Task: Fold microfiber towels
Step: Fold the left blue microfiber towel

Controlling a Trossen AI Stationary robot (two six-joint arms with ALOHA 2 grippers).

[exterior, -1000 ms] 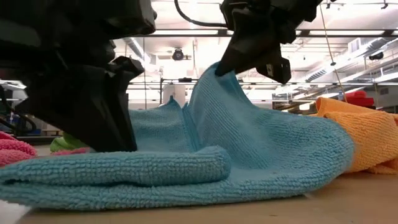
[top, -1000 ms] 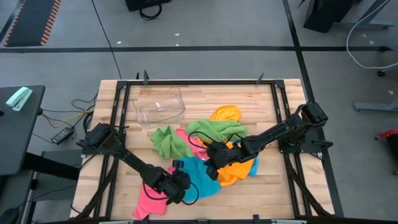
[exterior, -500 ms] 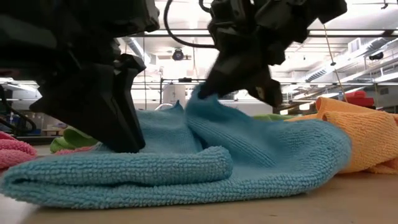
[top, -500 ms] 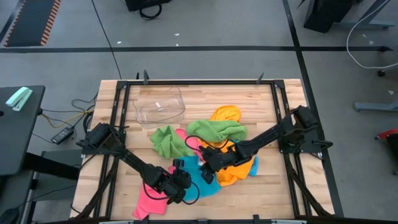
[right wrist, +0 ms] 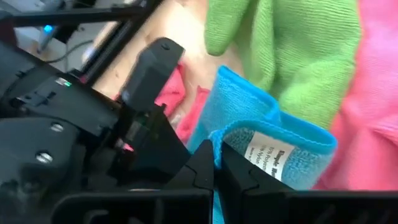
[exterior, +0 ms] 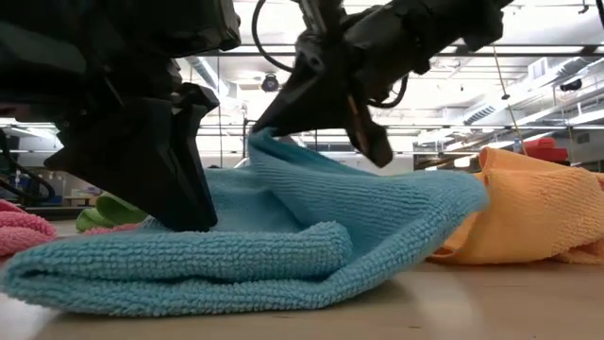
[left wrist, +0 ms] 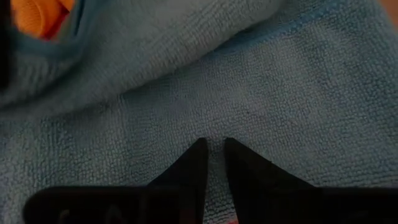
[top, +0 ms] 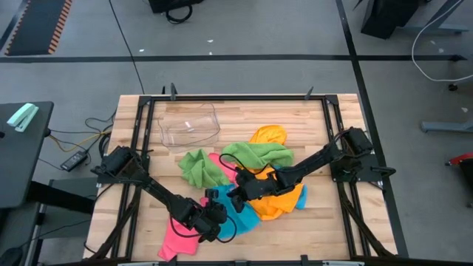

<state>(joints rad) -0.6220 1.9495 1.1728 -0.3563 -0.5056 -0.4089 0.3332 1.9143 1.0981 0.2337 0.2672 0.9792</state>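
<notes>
First towel mid-fold, the rest untouched.

Nearest, the left fingers (left wrist: 213,163), nearly closed, press down on the blue towel (exterior: 283,236). Just beyond, the right fingers (right wrist: 216,163) pinch its labelled corner, raised over the left ones. Farther off, pink (top: 177,230), orange (top: 279,199) and green (top: 255,155) towels lie crumpled on the desk (top: 244,118).

overhead, table-level and wrist cameras share the blue towel (exterior: 283,255).
</notes>
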